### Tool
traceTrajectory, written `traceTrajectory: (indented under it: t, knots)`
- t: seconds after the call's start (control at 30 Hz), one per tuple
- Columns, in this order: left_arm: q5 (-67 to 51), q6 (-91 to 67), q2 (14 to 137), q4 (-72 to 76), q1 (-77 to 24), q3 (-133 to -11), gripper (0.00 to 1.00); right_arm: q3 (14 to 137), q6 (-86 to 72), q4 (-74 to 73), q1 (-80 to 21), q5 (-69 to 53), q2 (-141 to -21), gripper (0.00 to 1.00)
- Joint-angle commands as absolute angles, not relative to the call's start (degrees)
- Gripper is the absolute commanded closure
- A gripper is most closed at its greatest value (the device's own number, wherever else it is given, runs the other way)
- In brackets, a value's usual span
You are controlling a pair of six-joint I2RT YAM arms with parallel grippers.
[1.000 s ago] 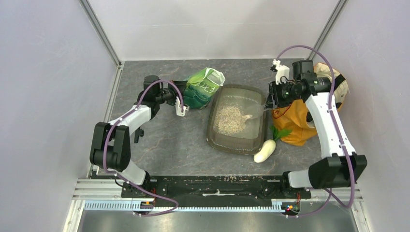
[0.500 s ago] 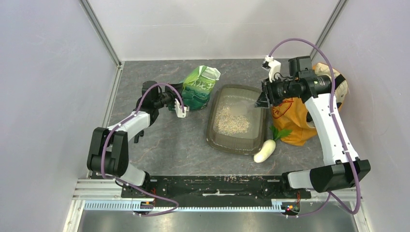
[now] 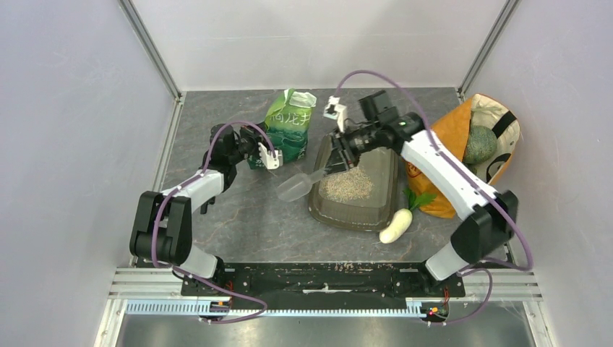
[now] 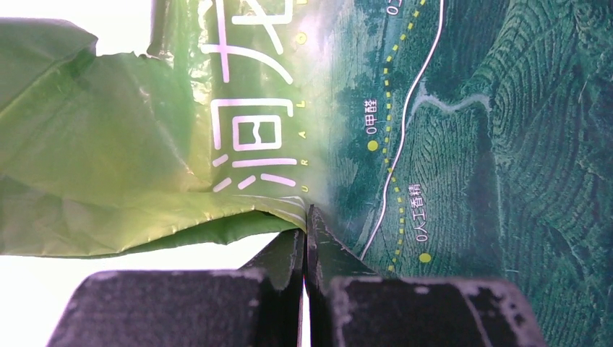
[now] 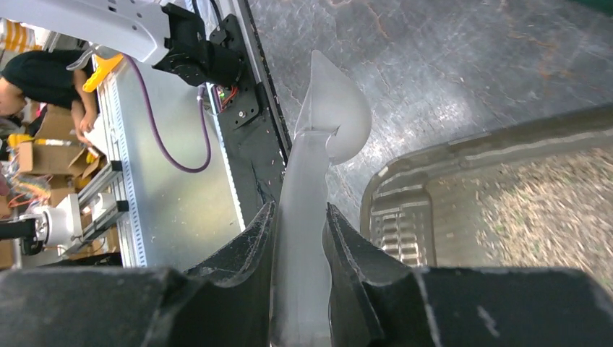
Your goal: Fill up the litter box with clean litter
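Top external: litter box [image 3: 356, 215] lies on desk [image 3: 238, 217], long axis near-to-far; clean litter [image 3: 345, 184] heaped inside. Scoop [image 3: 295, 188] handle is pinched by right gripper [image 3: 336, 161], bowl pointing left past the rim, seemingly empty. Left gripper [image 4: 307, 217] is pressed together on green bag [image 3: 289, 123] edge; contents hidden.

Robot lab: white-walled test cell [image 3: 72, 144], aluminium rail [image 3: 325, 312], cardboard boxes [image 5: 32, 155].
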State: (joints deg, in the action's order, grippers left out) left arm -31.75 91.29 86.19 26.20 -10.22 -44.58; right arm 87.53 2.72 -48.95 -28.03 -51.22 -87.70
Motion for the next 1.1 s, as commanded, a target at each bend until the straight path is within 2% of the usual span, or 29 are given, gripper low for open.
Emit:
traceTrajectory:
  t: [0.0,0.3,0.4,0.5,0.8,0.87,1.07]
  knots:
    - [-28.17,85.66,82.82,34.37,-8.44,-44.92,0.98,86.92,0.91,-39.55,-31.76,-51.73,-93.51,1.0]
    - [-29.57,83.85,80.62,34.09,-3.95,-42.86,0.98,90.06,1.84,-32.14,-38.05,-49.43,-105.42,1.0]
    - [-30.19,83.94,80.25,34.16,-2.85,-41.9,0.98,90.79,0.96,-29.31,-38.81,-48.19,-109.05,0.96]
    - [-30.54,82.72,79.96,34.49,-1.7,-41.49,0.98,91.09,0.04,-26.22,-39.02,-47.09,-111.91,0.83]
    - [-33.76,82.35,79.83,34.77,2.09,-41.09,0.98,94.09,-4.95,-18.88,-39.03,-44.59,-115.04,0.23]
    - [-34.76,82.31,79.62,34.84,2.45,-40.96,0.98,95.93,-4.99,-19.05,-38.5,-44.56,-114.73,0.16]
    - [-38.14,81.46,79.04,34.89,2.83,-41.31,0.98,97.72,-4.95,-13.66,-31.97,-46.66,-111.89,0.07]
